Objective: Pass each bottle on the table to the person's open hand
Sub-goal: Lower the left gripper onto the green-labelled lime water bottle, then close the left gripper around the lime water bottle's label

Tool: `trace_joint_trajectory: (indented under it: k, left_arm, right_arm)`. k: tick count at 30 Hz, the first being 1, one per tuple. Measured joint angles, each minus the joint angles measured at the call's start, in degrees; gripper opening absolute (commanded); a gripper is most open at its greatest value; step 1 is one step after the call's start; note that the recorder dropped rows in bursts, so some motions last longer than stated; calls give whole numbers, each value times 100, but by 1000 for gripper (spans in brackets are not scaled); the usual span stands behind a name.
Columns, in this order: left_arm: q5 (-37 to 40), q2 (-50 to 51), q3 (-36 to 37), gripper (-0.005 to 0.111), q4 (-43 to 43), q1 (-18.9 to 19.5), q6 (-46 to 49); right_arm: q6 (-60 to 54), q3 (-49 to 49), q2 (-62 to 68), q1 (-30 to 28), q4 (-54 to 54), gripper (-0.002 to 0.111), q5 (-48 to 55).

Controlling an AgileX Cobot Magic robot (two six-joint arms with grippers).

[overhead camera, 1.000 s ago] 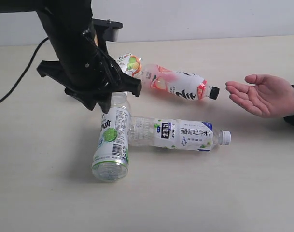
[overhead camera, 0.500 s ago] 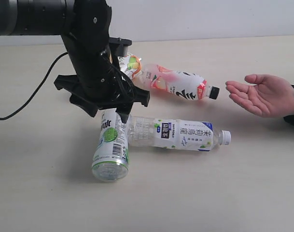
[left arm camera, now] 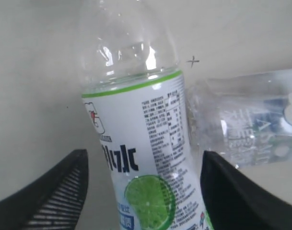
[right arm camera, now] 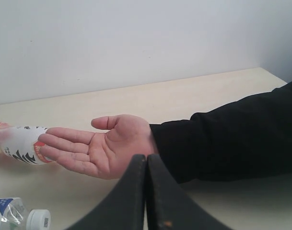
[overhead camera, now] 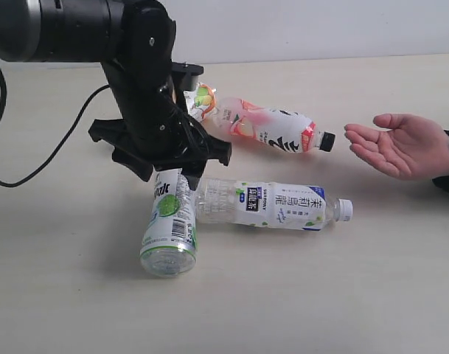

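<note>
The green-lime bottle (overhead camera: pixel 169 221) lies on the table (overhead camera: pixel 320 295), its neck end under my left arm. My left gripper (overhead camera: pixel 170 175) is open and straddles the bottle's upper label (left arm camera: pixel 146 163), one finger (left arm camera: pixel 59 191) on each side, not gripping. The white-blue bottle (overhead camera: pixel 272 204) lies crosswise against it, cap to the right. Behind, the pink-peach bottle (overhead camera: pixel 272 127) points its black cap at the person's open hand (overhead camera: pixel 401 145). The white patterned bottle (overhead camera: pixel 200 99) is partly hidden by the arm. My right gripper (right arm camera: pixel 146 160) is shut and empty, well back from the palm (right arm camera: pixel 98 146).
A black cable (overhead camera: pixel 47 155) trails over the table at the left. The person's dark sleeve (right arm camera: pixel 232 134) lies along the right edge. The white cap (right arm camera: pixel 38 220) of the white-blue bottle shows low in the right wrist view.
My left arm has shifted right and come down over the green-lime bottle's neck end, so its fingers now flank the bottle. Bottles and hand have not moved.
</note>
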Motion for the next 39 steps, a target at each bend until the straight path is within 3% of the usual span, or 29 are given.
trace_joint_trajectory:
  k: [39]
  left_arm:
    - [-312,723,-11,65,274,0,-28]
  right_arm:
    - [0,0,0,0,0,0,0]
